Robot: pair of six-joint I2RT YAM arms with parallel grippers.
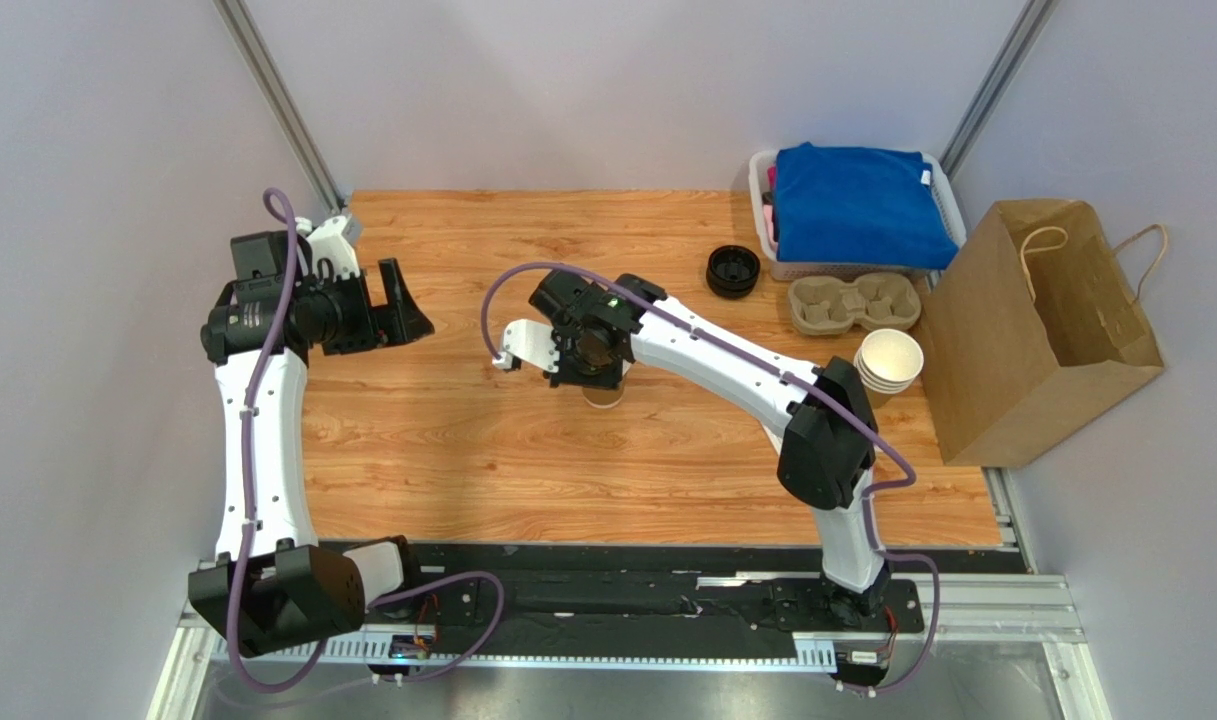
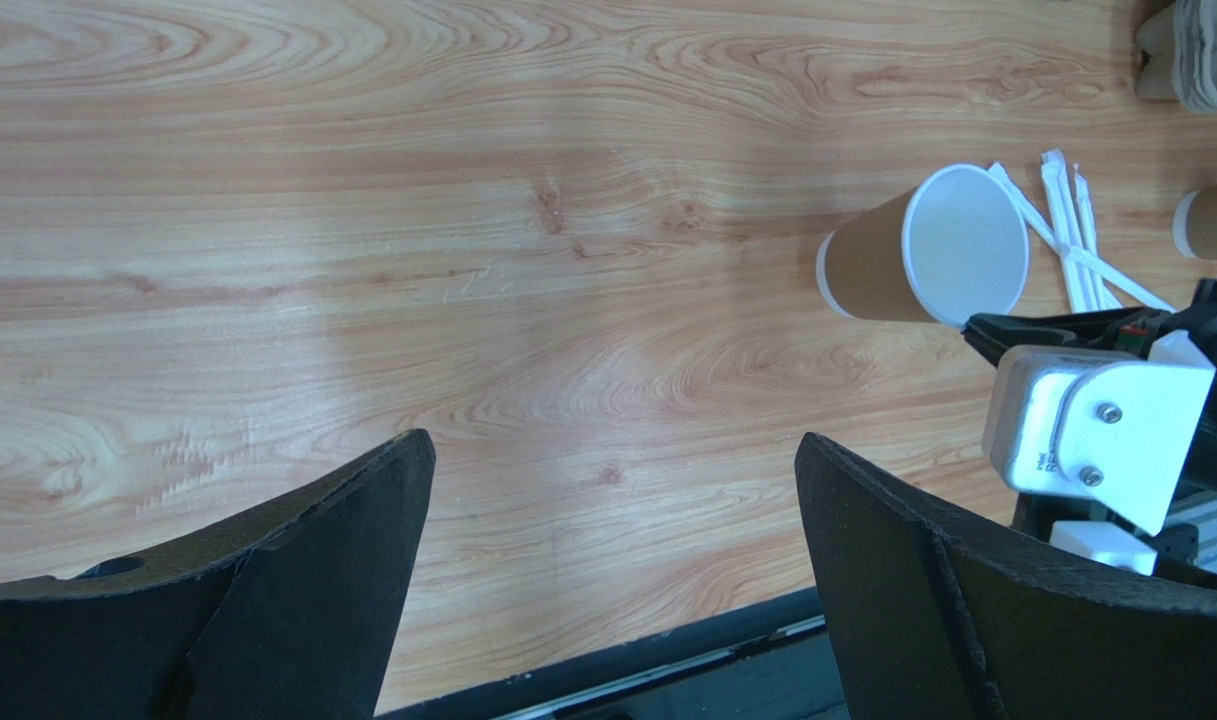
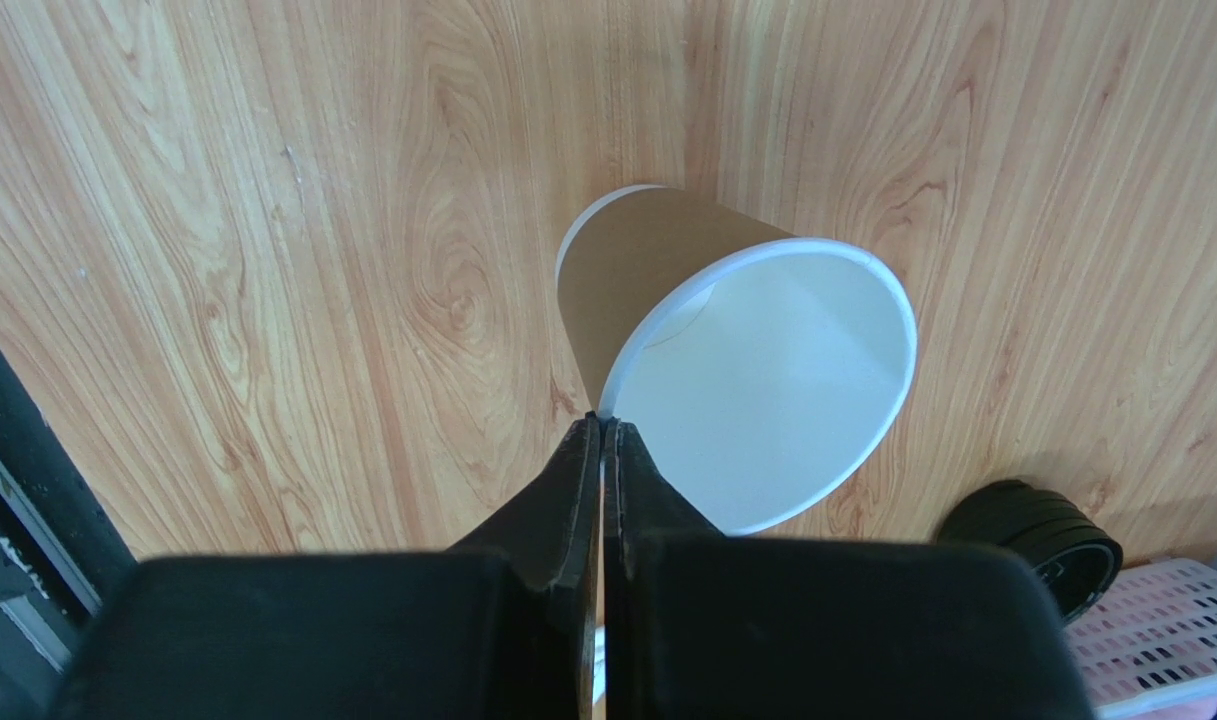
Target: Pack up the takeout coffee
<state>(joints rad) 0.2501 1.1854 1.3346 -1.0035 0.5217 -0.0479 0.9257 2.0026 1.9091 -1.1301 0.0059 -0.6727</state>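
The task is at an early stage: the right gripper (image 3: pixel 601 428) pinches the rim of the paper cup (image 3: pixel 749 375), not yet lidded, well apart from the paper bag (image 1: pixel 1020 345), the black lid (image 1: pixel 731 272) lies nearer the bag, and the left gripper (image 2: pixel 614 450) is spread wide and empty.

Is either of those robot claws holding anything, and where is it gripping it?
The right gripper pinches the unlidded brown paper cup by its white rim. The left gripper is open and empty.
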